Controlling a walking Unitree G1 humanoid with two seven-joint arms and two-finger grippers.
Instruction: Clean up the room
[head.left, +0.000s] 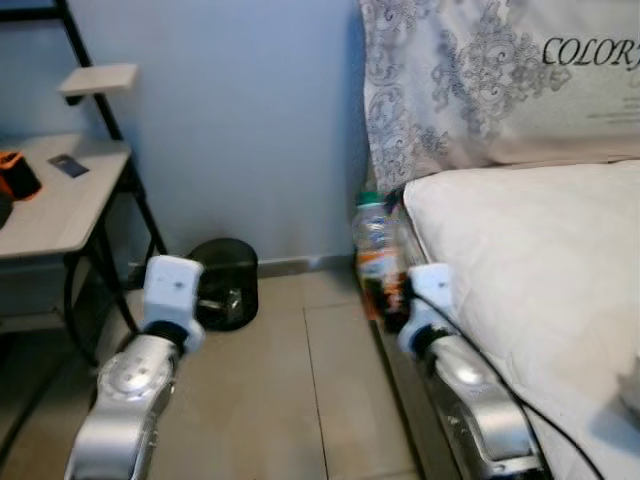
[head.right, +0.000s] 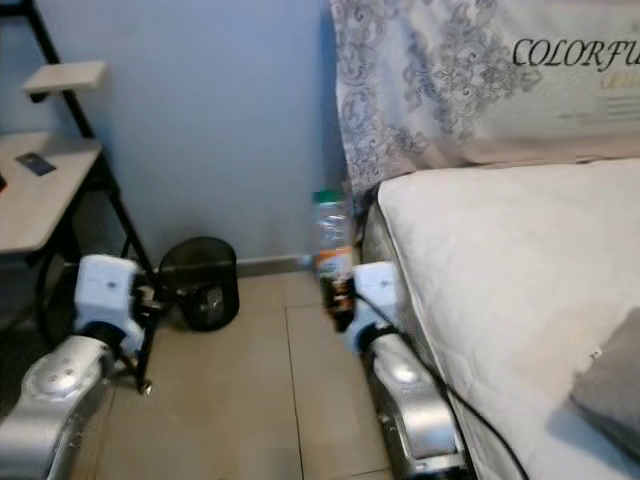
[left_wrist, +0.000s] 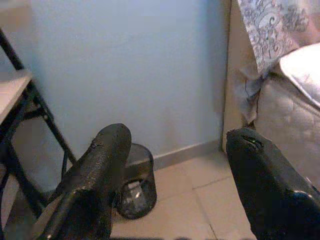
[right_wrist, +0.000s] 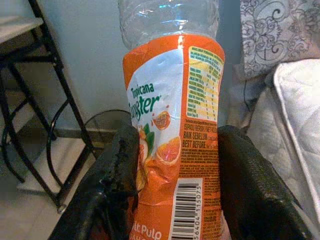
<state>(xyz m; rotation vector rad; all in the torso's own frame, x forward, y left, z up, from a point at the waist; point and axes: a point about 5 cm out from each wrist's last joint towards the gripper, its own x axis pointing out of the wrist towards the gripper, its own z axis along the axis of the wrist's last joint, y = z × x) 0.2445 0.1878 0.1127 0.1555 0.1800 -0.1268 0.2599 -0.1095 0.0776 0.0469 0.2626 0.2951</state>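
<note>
Your right pincer (right_wrist: 172, 190) is pinching the bottle (right_wrist: 172, 125) upright, bed (head.left: 540, 280) right beside it. Bin (head.left: 225, 282) sits ahead, left of it. Thin plastic could slip. Left pincer (left_wrist: 175, 185) spread, empty.

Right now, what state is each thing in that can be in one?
Right tool: shut on the bottle.
Bottle: upright, held off the floor, looks empty.
Left tool: open, holding nothing.
Waste bin: upright on the floor by the wall, some rubbish inside.
</note>
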